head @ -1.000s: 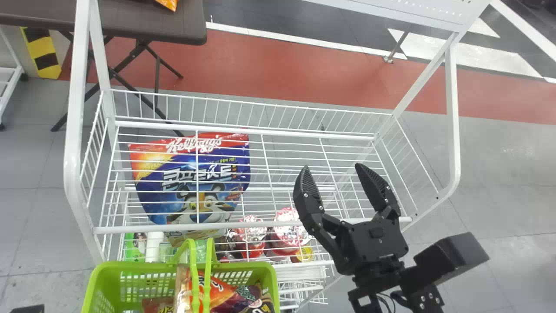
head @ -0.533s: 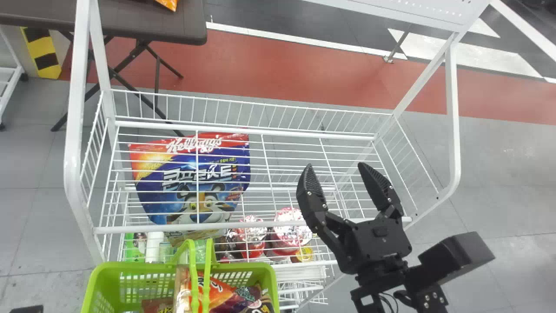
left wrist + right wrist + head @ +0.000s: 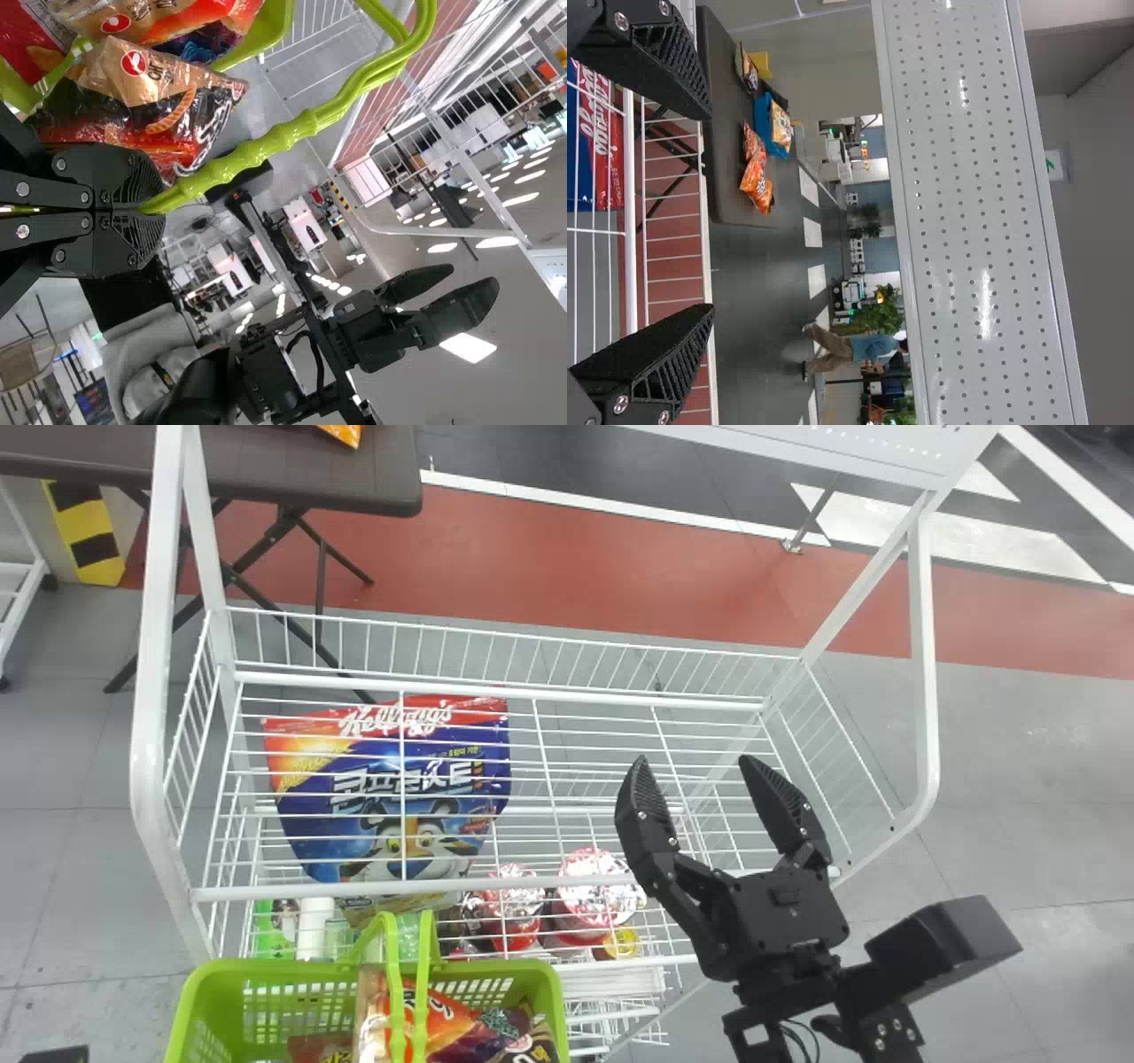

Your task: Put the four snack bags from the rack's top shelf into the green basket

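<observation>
Several snack bags (image 3: pixel 456 1019) are being held inside the green basket (image 3: pixel 551 996), whose handle (image 3: pixel 266 146) is being clamped between the fingers of the left gripper (image 3: pixel 146 211). The right gripper (image 3: pixel 695 762) is being held over the right part of the rack (image 3: pixel 478 887), its fingers being spread apart. Under the rack's upper wires, a large cereal bag (image 3: pixel 310 837) is being supported. Orange bags (image 3: pixel 756 181) are being borne by a dark table (image 3: pixel 354 483) beyond.
</observation>
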`<state>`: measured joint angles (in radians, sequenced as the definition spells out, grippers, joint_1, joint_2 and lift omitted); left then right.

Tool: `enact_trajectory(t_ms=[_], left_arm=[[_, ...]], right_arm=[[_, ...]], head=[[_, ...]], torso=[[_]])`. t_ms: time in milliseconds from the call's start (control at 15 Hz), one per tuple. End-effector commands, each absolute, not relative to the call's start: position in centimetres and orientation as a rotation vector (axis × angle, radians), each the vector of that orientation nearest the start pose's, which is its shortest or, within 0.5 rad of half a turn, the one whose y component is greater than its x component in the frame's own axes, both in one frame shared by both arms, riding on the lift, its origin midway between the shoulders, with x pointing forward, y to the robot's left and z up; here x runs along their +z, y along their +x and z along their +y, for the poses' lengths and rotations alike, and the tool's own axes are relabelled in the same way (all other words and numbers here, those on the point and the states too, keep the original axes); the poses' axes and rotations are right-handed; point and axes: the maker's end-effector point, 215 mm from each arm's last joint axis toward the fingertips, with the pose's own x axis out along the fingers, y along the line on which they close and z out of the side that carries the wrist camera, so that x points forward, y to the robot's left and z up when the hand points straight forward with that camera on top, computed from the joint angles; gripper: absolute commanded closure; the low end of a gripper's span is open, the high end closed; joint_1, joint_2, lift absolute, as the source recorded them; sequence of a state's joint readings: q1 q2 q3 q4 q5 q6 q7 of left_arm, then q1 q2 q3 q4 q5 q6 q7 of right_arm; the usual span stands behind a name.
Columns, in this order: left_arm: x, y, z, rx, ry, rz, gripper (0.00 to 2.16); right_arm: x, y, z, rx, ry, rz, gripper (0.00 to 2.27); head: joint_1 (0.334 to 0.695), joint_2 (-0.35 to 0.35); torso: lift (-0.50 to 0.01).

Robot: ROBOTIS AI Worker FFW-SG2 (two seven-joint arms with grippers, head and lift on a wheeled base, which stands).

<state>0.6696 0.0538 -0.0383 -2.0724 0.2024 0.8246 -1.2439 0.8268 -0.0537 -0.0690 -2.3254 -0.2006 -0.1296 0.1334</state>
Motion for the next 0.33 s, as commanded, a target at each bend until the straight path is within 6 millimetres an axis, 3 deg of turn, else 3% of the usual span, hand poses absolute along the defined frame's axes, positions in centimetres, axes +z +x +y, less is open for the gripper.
enact_trajectory(t_ms=[0, 267], left_arm=[[-43.73, 16.79, 0.18, -1.246, -0.756, 0.777, 2.12], [-43.71, 16.86, 0.18, -1.247, -0.755, 0.776, 2.12]], right_arm=[[-26.99, 35.86, -23.56, 0.105, 0.114, -0.067, 0.03], [-26.83, 35.89, -23.56, 0.106, 0.116, -0.068, 0.03]], head=[[0.695, -0.350], [0.695, -0.350]], torso=[[0.000], [0.000]])
